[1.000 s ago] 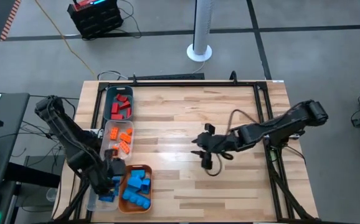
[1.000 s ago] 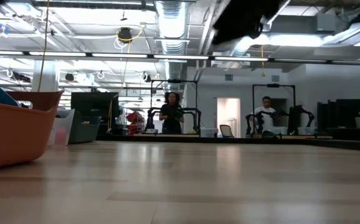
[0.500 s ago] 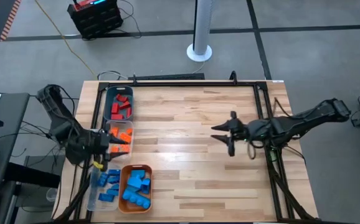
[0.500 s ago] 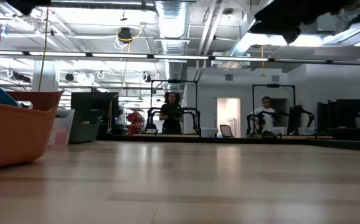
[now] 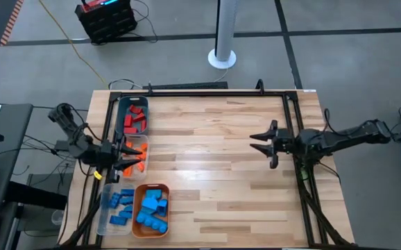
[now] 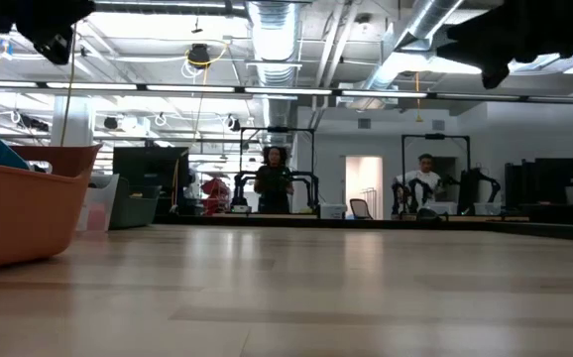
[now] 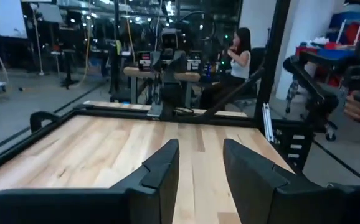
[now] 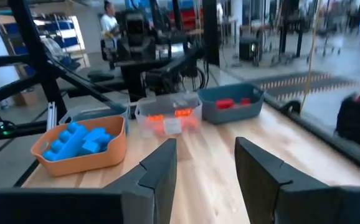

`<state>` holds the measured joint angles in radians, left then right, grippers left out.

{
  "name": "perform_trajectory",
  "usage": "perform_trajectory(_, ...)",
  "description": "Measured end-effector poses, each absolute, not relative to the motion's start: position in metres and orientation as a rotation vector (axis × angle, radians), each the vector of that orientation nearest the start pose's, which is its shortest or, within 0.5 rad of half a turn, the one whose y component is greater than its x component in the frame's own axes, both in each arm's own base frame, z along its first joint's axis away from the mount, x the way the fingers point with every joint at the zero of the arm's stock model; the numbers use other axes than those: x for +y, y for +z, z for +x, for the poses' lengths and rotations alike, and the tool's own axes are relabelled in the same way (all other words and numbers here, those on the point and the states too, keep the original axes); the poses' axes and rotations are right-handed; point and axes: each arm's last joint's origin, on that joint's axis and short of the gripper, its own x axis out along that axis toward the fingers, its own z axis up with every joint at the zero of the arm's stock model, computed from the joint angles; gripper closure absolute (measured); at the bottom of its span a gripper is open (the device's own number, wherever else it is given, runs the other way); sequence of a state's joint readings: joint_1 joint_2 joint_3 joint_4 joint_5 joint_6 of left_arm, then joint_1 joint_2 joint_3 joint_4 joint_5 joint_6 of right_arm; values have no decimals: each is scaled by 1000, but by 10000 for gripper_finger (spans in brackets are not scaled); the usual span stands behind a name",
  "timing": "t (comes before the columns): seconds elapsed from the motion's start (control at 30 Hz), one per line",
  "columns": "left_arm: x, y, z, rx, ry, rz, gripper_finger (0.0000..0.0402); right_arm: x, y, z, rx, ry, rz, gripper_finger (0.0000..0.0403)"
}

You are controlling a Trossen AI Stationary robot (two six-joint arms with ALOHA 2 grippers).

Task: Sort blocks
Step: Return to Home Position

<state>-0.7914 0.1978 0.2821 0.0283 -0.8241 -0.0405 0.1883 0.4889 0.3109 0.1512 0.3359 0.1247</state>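
The blocks lie sorted in containers along the table's left edge. Red ones sit in a teal bin (image 5: pixel 132 115). Orange ones sit in a clear bin (image 5: pixel 134 154). Darker blue ones fill another clear bin (image 5: pixel 118 206), and light blue ones fill the orange tray (image 5: pixel 152 208) (image 8: pixel 80 142). My left gripper (image 5: pixel 130 157) (image 7: pixel 200 163) hovers open above the orange-block bin, level and pointing toward the table's right side, holding nothing. My right gripper (image 5: pixel 253 142) (image 8: pixel 205 158) hangs open above the table's right half, pointing toward the bins, also empty.
A black frame (image 5: pixel 200 90) runs around the table's far and side edges. Bare wood spreads between the bins and my right gripper. The orange tray's wall (image 6: pixel 19 213) stands at the left of the low view. People stand in the room behind the table.
My left gripper has risen from the darker-blue bin at the near left corner and moved toward the far edge, to above the orange-block bin. My right gripper has drawn back from the table's middle toward the right edge, with its arm stretching out level.
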Motion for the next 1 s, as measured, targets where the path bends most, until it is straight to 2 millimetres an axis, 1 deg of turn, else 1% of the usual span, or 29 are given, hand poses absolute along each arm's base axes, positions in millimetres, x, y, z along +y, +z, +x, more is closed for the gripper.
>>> perform_trajectory(0.13, -47, 232, 76, -121, -7, -111, 298, 13, 233, 120, -52, -145, 60, 240)
perform_trajectory(0.27, -52, 212, 77, -165, -109, -102, 315, 11, 219, 110, -110, -145, 53, 240)
perform_trajectory(0.37, -55, 202, 78, -196, -172, -107, 329, 10, 208, 104, -139, -144, 51, 240)
perform_trajectory(0.47, -56, 200, 76, -217, -250, -99, 345, 10, 197, 100, -156, -118, 52, 240)
perform_trajectory(0.57, -57, 202, 74, -250, -340, -92, 364, 11, 193, 96, -200, -44, 39, 241)
perform_trajectory(0.67, -59, 204, 70, -297, -483, -85, 386, 12, 187, 94, -220, 9, 14, 252)
perform_trajectory(0.73, -61, 204, 68, -305, -595, -80, 397, 12, 187, 94, -216, 32, 9, 264)
perform_trajectory(0.83, -64, 198, 66, -253, -711, -65, 398, 13, 183, 95, -175, 47, 33, 282)
perform_trajectory(1.0, -66, 188, 68, -147, -721, -21, 396, 13, 178, 96, -121, 51, 74, 295)
